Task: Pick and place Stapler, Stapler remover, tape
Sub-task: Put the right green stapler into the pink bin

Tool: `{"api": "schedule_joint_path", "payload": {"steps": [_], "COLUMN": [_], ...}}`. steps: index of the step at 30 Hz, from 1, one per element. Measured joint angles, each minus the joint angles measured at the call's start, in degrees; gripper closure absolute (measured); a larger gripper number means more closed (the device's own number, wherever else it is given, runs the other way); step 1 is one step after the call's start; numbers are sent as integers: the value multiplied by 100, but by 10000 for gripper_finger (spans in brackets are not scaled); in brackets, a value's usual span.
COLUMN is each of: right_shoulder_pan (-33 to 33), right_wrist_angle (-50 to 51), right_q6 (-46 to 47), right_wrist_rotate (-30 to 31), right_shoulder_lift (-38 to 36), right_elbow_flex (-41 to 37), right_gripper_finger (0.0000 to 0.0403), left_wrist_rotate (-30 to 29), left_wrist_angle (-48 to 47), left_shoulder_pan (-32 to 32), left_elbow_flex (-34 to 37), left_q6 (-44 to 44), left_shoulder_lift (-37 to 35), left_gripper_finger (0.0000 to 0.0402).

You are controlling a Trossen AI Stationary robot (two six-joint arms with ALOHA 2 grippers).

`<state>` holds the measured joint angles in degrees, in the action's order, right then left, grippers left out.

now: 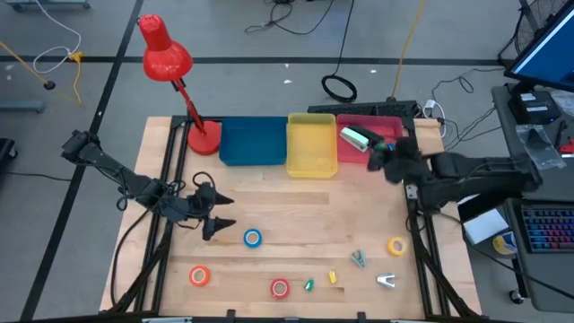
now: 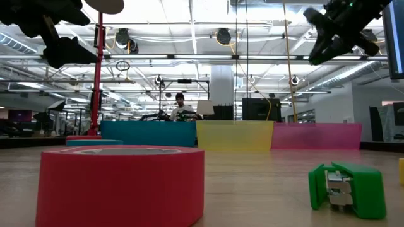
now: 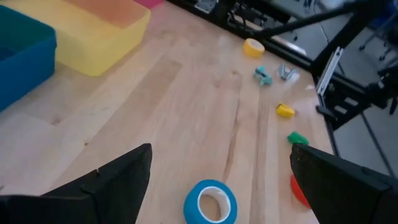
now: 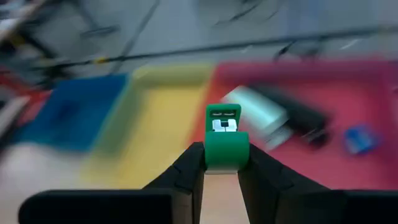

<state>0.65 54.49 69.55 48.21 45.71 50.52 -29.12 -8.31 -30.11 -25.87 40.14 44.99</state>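
The wooden table (image 1: 296, 211) carries three bins along its far edge: a blue bin (image 1: 252, 142), a yellow bin (image 1: 311, 144) and a red bin (image 1: 393, 133), which already holds the stapler (image 1: 356, 137). The right gripper (image 4: 221, 163) hangs above the red bin's near side, fingers clamped on a small green staple remover (image 4: 222, 146) (its metal teeth face toward the wrist). To finish well, it should carry on over the red bin, sink low, then part its fingers – a high drop could bounce the piece out. The left gripper (image 3: 221, 180) waits spread wide just short of the blue tape roll (image 1: 253, 237); yellow (image 1: 396, 245), orange (image 1: 199, 276) and red (image 1: 280, 287) rolls lie untouched nearer the front edge.
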Motion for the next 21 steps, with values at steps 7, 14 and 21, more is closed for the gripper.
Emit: {"api": "schedule_joint_path", "payload": {"steps": [7,14,21], "right_shoulder_pan": [2048,3765,4900], "right_wrist_angle": [-9,-25,-820], "right_q6": [-2172,-3312,-4038], "right_wrist_rotate": [-524,-1550,-2151], "right_shoulder_lift": [200,1163,2174], "right_elbow_flex": [4,4,7], "right_gripper_finger": [328,330,324], "left_wrist_rotate": [-636,-1049,-1049], "left_wrist_angle": [284,308,371], "left_shoulder_pan": [2,2,3], "left_elbow_flex": [0,0,0], "left_q6": [131,320,568], "left_shoulder_lift": [0,-2,0], "left_gripper_finger": [23,23,23]}}
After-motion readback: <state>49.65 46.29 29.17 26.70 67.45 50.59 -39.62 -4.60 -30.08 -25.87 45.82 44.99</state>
